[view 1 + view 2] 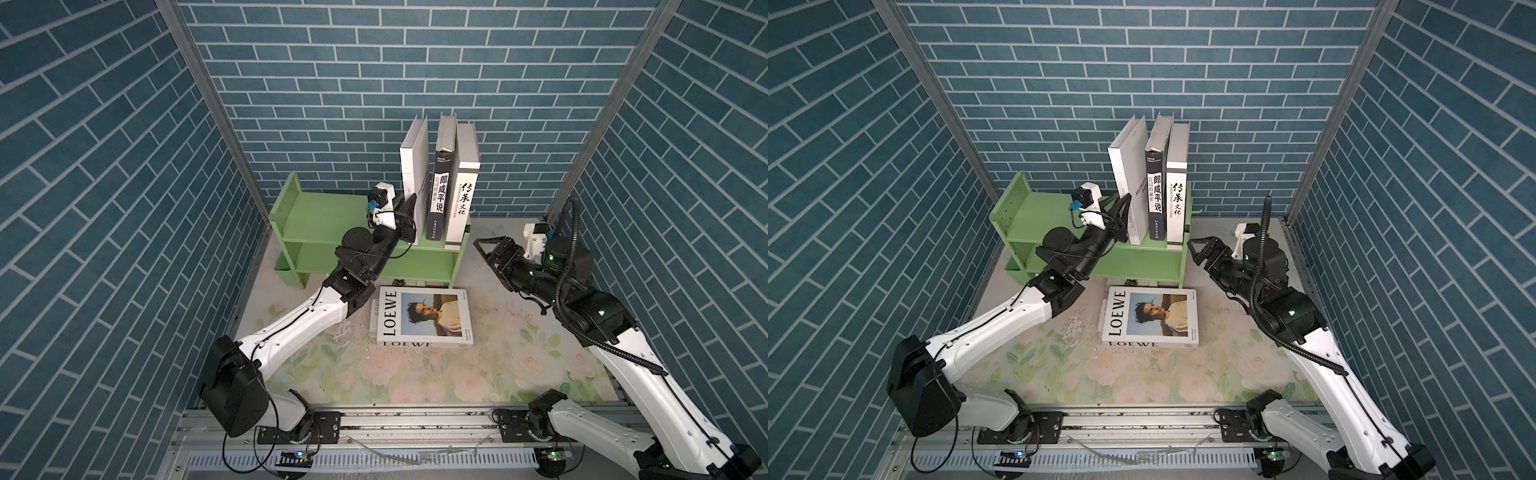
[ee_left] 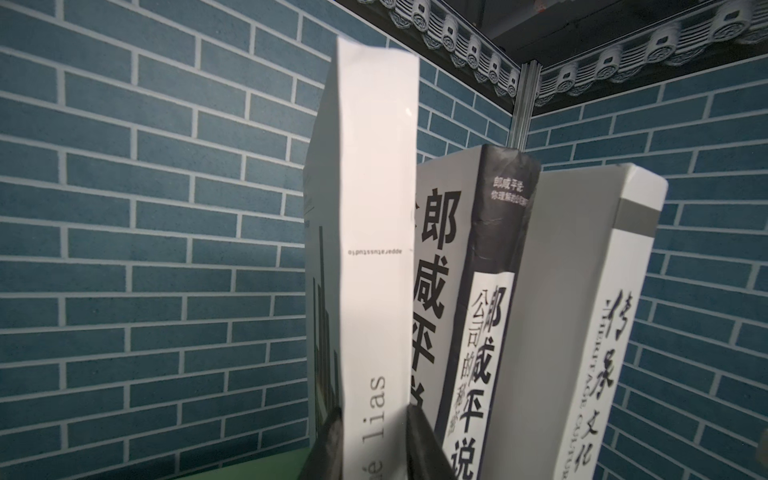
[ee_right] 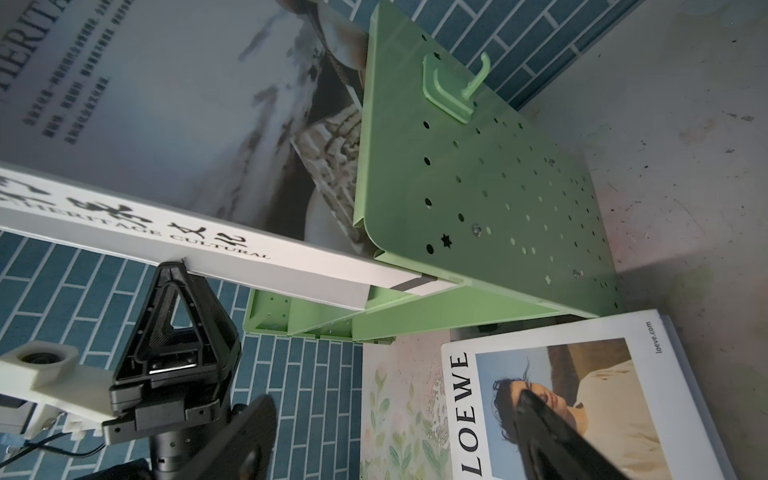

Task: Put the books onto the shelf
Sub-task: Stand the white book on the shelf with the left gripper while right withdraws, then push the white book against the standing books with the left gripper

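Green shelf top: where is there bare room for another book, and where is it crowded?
Bare: the shelf top between its left end panel and the left claw, which is shut on the white book. Also the floral mat in front of the LOEWE book. Crowded: the shelf's right end, three upright books side by side, open right claw beside it.

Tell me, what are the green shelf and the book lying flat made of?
Shelf: probably thin painted sheet metal, matte green; folded edges and punched holes suggest it. Book: paper, with a smooth printed cover; stacked pages show along one side.
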Available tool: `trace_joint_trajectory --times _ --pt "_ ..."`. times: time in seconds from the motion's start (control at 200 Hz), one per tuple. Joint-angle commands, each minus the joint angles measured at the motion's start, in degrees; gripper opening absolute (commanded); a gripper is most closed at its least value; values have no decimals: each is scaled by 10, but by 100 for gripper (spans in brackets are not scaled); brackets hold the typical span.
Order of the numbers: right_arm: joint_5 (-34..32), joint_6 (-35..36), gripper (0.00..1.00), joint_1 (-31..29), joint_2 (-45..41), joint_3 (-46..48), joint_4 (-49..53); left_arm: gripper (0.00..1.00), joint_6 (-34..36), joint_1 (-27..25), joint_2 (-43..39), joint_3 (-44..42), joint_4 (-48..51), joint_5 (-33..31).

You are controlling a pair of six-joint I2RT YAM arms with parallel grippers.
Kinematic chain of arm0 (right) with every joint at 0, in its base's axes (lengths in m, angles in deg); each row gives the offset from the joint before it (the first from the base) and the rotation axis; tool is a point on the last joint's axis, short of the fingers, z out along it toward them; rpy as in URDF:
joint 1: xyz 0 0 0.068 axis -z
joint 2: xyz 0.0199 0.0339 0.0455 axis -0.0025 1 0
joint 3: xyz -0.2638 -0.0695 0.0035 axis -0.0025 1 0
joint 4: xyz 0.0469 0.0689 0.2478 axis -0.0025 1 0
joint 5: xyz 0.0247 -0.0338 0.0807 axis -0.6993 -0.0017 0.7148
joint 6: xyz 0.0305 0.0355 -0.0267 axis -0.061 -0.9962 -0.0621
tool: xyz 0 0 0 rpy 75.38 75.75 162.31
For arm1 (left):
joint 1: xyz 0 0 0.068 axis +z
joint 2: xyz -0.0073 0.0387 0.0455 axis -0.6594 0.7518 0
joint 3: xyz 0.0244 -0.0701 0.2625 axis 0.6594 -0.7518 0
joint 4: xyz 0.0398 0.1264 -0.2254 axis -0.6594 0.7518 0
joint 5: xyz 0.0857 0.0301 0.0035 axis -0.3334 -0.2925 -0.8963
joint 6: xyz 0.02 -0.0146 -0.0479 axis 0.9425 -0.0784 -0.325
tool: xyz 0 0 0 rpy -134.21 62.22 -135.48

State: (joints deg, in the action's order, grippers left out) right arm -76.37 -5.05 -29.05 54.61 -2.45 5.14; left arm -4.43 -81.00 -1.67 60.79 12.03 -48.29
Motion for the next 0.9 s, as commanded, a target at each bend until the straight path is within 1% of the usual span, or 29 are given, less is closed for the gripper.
trace_joint_trajectory --times 0.0,0.16,0.29,0.36,0.425,0.48,0.63,0.895 --pt "19 -16 90 14 -3 -2 10 22 -11 1 14 -8 -17 44" --pt "38 -17 90 35 2 0 12 27 -37 -1 24 -11 -32 76" --pt "54 -18 90 52 5 0 14 32 -31 -13 25 -8 -23 90" --pt "63 -18 90 61 7 0 14 36 -23 -19 26 0 -9 96" --pt "72 -19 90 67 9 1 10 44 -22 -21 28 9 4 105" --pt "79 -21 90 72 11 4 5 50 -19 -22 33 20 15 107" --pt "99 -29 90 85 14 11 -8 60 -22 -23 37 33 33 105" --pt "133 -34 90 107 17 19 -26 70 -21 -30 36 56 84 88"
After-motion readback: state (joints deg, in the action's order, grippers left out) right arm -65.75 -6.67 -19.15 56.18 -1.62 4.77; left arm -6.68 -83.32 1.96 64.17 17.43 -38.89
